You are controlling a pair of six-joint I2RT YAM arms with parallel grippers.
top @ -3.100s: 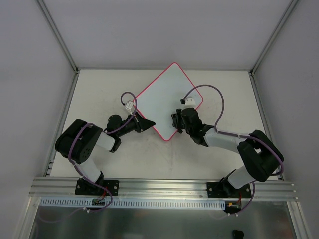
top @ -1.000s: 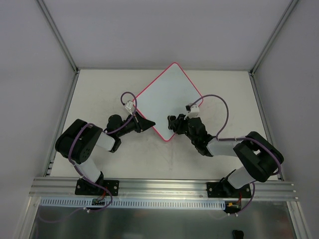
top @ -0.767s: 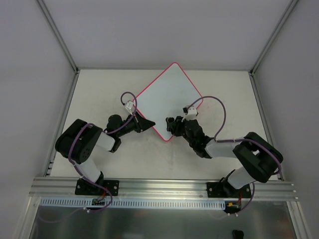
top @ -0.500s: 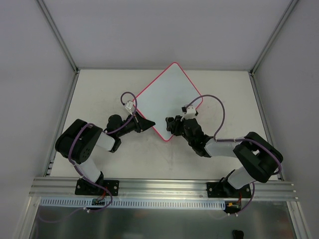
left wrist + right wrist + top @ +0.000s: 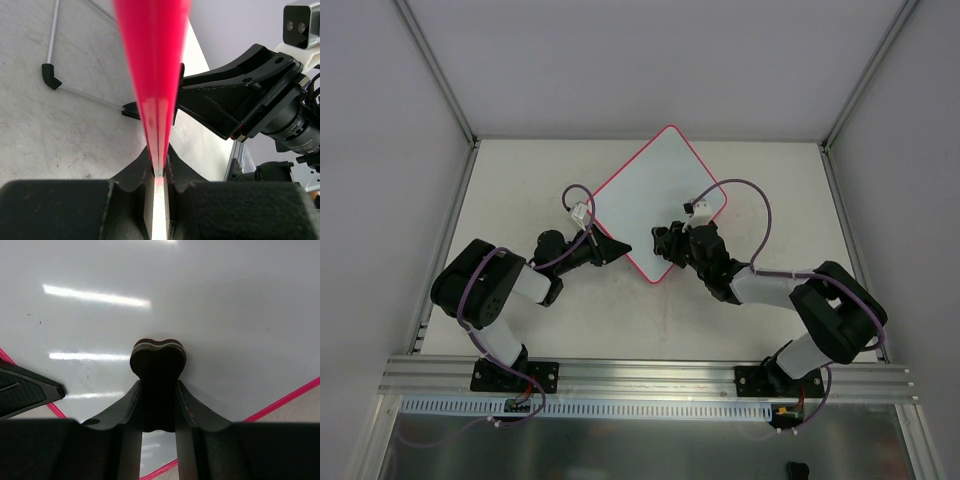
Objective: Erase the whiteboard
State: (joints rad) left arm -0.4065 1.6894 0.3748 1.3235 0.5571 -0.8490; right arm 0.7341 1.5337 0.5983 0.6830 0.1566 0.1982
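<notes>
From above, the board (image 5: 660, 195) is held up off the table (image 5: 520, 190), toward its far edge. It is turned like a diamond, with one corner pointing at the back wall and the opposite corner at the arm bases. Its sides look nearly equal, so I cannot tell its long axis. The left gripper (image 5: 618, 247) is clamped on the board's near-left edge. The right gripper (image 5: 665, 240) sits over the board's near corner. A purple cable (image 5: 760, 200) loops just off the board's right corner.

At the left wrist, the board shows edge-on as a pink strip running up the middle, with both fingers pressed onto it. The right gripper stands over the board.

At the right wrist, the fingers pinch a dark eraser (image 5: 158, 352), its end against the white surface. Pink edges show at lower left and lower right, and a few tiny specks dot the board.
</notes>
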